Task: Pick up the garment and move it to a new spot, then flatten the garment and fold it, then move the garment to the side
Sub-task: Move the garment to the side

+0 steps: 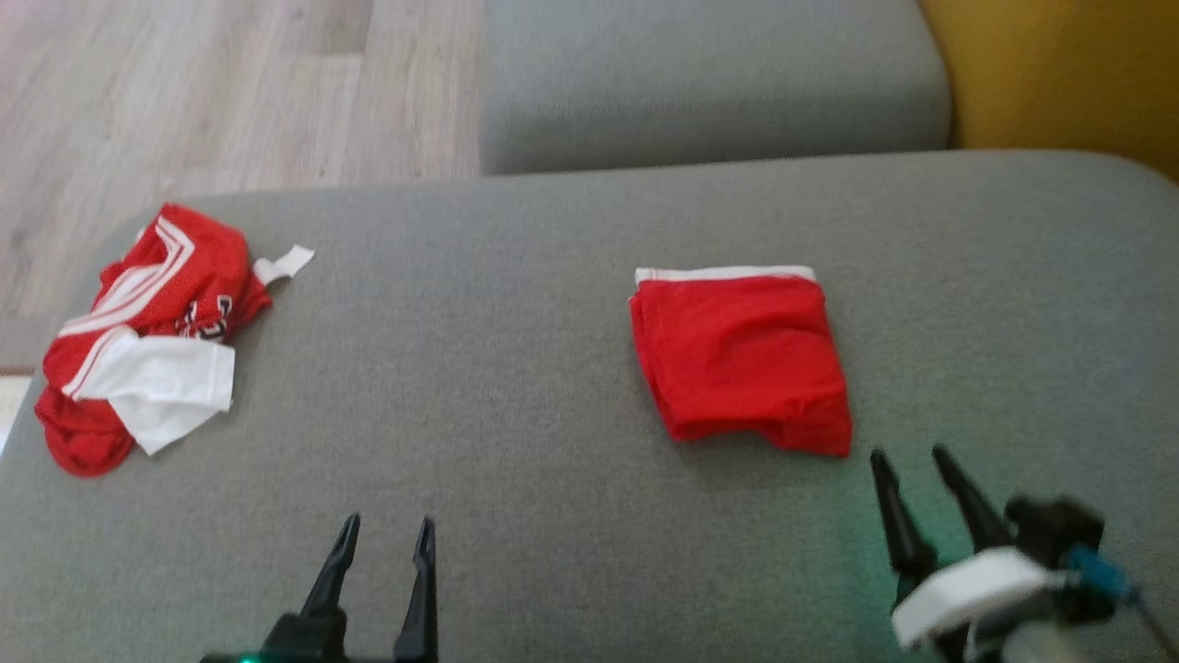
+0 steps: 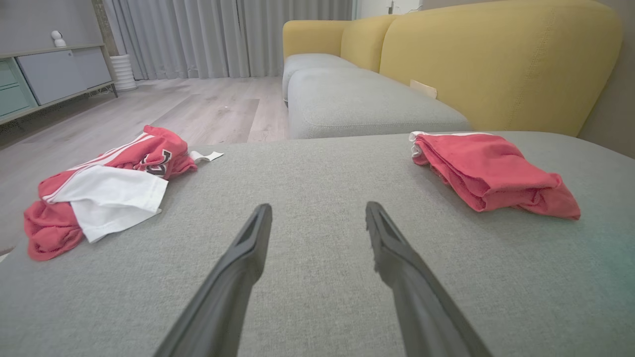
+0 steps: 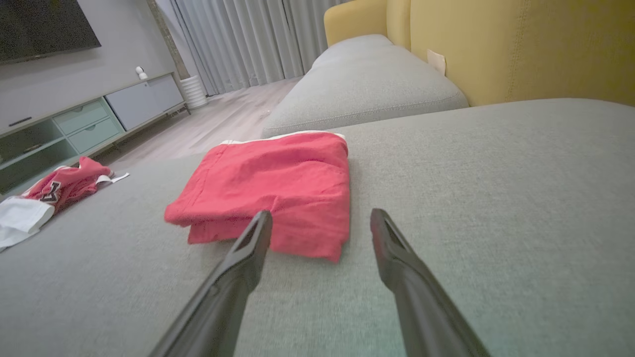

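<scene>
Folded garment (image 1: 741, 364): red, on grey cushion (image 1: 516, 368).
Left hand (image 1: 389, 521): fingers apart, empty.
Right hand (image 1: 907, 453): fingers apart, empty.
Crumpled garment (image 1: 147, 341): red-white, perhaps a jersey.

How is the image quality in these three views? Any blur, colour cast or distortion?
Head view: slightly soft, with a green glow on the grey cushion beside the right hand. Left wrist view: a faint green tint at the right edge, and the left hand blurs near the lens. Right wrist view: the folded red garment looks pinker than in the head view.
</scene>
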Robot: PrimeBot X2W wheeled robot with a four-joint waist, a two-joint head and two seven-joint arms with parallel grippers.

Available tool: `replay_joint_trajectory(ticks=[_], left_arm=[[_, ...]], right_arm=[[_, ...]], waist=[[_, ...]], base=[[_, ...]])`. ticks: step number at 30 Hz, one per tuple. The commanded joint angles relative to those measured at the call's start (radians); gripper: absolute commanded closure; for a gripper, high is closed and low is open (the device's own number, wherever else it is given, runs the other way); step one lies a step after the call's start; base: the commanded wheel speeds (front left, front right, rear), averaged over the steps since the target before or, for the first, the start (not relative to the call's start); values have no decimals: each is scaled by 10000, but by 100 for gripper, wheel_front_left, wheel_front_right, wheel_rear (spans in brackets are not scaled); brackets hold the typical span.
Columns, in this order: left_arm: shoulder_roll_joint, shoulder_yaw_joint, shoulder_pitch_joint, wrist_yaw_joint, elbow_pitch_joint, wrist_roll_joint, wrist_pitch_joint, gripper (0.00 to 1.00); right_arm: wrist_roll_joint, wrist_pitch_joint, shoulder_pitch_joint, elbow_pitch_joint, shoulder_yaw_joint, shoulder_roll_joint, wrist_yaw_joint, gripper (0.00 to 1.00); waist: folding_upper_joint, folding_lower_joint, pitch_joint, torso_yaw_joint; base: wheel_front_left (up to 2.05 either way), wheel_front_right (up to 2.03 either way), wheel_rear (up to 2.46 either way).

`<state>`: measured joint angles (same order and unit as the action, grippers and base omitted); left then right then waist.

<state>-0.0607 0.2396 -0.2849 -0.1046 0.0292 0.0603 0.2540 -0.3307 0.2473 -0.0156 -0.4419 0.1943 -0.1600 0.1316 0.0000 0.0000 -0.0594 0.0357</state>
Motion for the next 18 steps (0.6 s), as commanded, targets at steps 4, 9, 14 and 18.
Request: replay_joint_trajectory(ticks=[4, 9, 14, 18], left_arm=[[104, -34, 953, 84, -521, -128, 78, 0], [104, 207, 1674, 181, -716, -114, 78, 0], [104, 358, 2062, 240, -675, -111, 78, 0], [104, 502, 2383, 222, -648, -54, 78, 0]], right_arm=[[-1358, -447, 1795, -465, 519, -856, -9, 0], [-3072, -1724, 3390, -1008, 903, -1718, -9, 0], [-4217, -2692, 4231, -1334, 1329, -2161, -9, 0], [-4948, -3376, 4822, -1650, 1852, -2502, -9, 0]], waist=[[0, 0, 704, 288], [0, 0, 1805, 572], [0, 0, 2347, 708], [0, 0, 2757, 829]], base=[[0, 0, 0], [0, 0, 0], [0, 0, 0], [0, 0, 0]])
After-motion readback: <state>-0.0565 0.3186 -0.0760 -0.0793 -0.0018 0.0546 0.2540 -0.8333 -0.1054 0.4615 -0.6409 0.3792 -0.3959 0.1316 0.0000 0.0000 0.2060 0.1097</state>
